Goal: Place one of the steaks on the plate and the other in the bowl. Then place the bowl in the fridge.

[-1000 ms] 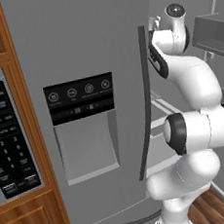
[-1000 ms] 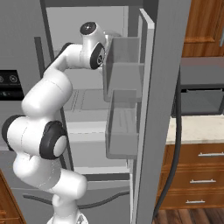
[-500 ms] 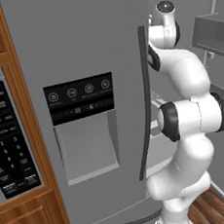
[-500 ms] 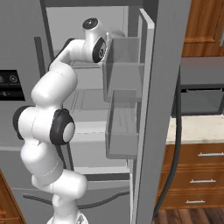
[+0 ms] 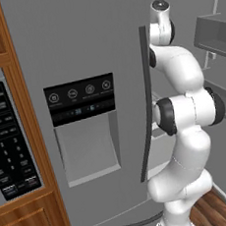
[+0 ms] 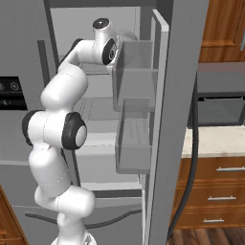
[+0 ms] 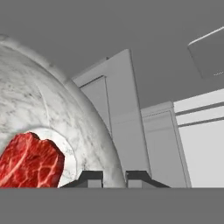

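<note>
Risen higher toward the tall grey stainless fridge's (image 6: 167,95) upper shelf, the pincer (image 7: 113,178) clenches the round speckled whitish-grey bowl (image 7: 57,113) holding a red raw steak (image 7: 28,159), next needing a level set-down.

Wooden cabinets (image 6: 224,24) standing right | pale countertop (image 6: 216,141) lying over drawers (image 6: 217,196) with metal pulls | microwave keypad (image 5: 7,141) sitting in wood panelling, left | wood-plank floor (image 5: 222,212) showing below | flat, even lighting falling throughout

The round whitish-grey speckled bowl (image 7: 57,118) left of my jaws and its bright red steak (image 7: 27,162) run off frame.
</note>
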Motion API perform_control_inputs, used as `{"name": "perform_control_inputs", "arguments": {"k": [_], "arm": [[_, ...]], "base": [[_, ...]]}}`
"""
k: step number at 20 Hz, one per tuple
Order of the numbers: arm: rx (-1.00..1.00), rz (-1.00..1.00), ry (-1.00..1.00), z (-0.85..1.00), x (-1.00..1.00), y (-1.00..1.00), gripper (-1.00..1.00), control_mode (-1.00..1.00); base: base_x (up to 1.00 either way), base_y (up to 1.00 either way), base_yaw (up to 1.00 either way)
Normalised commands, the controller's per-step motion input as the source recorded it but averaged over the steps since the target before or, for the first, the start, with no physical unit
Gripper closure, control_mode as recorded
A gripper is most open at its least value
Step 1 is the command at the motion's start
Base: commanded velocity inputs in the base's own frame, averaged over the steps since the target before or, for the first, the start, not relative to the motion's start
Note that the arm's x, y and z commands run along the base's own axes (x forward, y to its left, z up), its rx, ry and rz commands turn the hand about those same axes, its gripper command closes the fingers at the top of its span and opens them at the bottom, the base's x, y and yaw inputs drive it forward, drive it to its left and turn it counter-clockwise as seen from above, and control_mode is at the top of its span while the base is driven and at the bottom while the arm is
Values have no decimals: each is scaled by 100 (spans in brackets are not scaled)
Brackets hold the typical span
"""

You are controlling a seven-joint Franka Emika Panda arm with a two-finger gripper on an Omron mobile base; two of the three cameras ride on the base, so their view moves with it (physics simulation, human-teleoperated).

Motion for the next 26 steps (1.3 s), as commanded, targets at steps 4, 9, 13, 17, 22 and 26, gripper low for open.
{"name": "perform_control_inputs", "arguments": {"k": [4, 9, 13, 17, 22, 26], "arm": [[9, 8, 8, -3, 26, 0, 100, -100], [1, 7, -4, 15, -4, 2, -100, -100], [0, 6, -18, 32, -9, 4, -100, -100], [0, 5, -22, 23, -51, 9, -100, -100], [0, 3, -23, 1, -100, 8, -100, -100], [0, 1, -23, 28, -100, 1, -100, -100]], "base": [[0, 0, 0], [0, 0, 0], [0, 0, 0], [0, 0, 0], [0, 0, 0], [0, 0, 0]]}}
